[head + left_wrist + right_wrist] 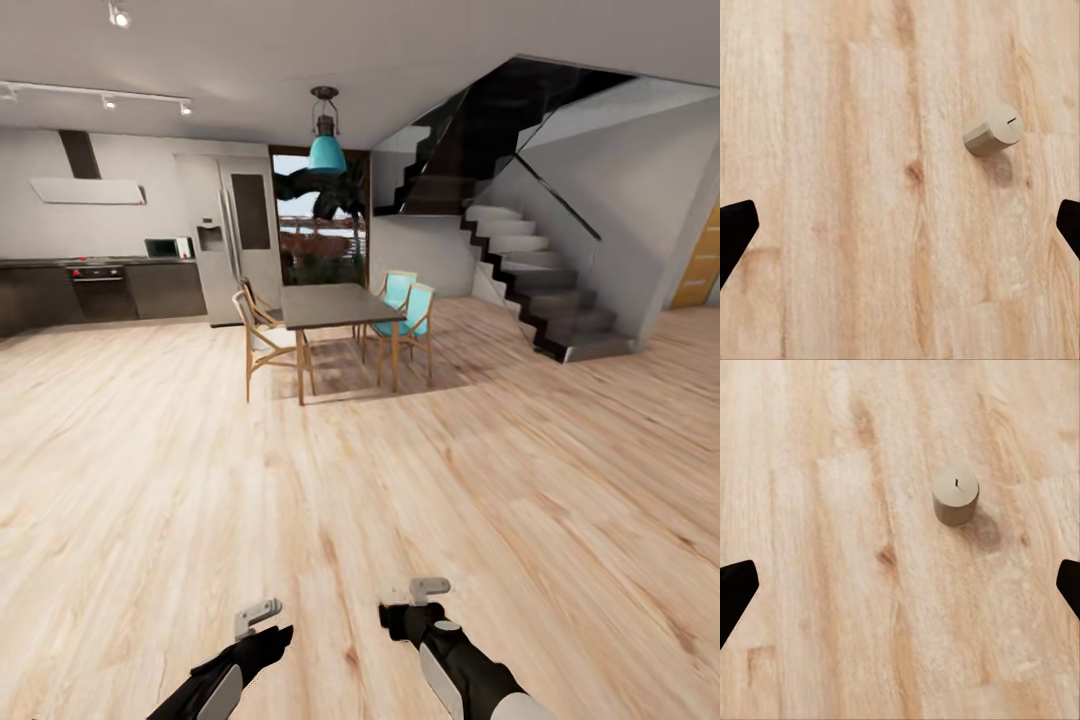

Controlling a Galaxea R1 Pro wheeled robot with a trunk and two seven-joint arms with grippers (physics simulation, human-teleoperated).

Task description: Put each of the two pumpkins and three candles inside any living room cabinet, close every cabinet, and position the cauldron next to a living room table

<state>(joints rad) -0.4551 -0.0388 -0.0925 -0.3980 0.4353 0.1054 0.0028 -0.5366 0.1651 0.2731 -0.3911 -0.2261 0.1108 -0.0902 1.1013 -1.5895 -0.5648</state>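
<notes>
Head view: looking across a wide light-wood floor (150,480) toward a dark-topped dining table (338,305) on wooden legs; two wooden chairs (262,335) on its left side, two turquoise chairs (408,310) on its right; a teal pendant lamp (326,140) hanging above; behind, a steel fridge (240,235), dark kitchen counters with an oven (98,285), a white hood (88,190); to the right, a dark-sided staircase (530,270) climbing leftward. Low in the picture, left gripper (258,617) and right gripper (428,589) held over bare floor, near each other but apart, each ending in a pale grey bracket; fingers not clear from here.

Left wrist view: straight down on floorboards; a short beige candle (994,130) with a dark wick slit, standing on the boards and casting a soft shadow; black fingertips (733,232) at opposite edges of the picture, spread wide, nothing between them; candle well clear of both.

Right wrist view: same boards, a beige candle (955,495) upright, wick on top, shadow beside it; black fingertips (735,589) again at opposite edges, jaws spread, gripping nothing; candle lying apart from both tips, untouched; cannot tell whether the same candle as in the other wrist view.
</notes>
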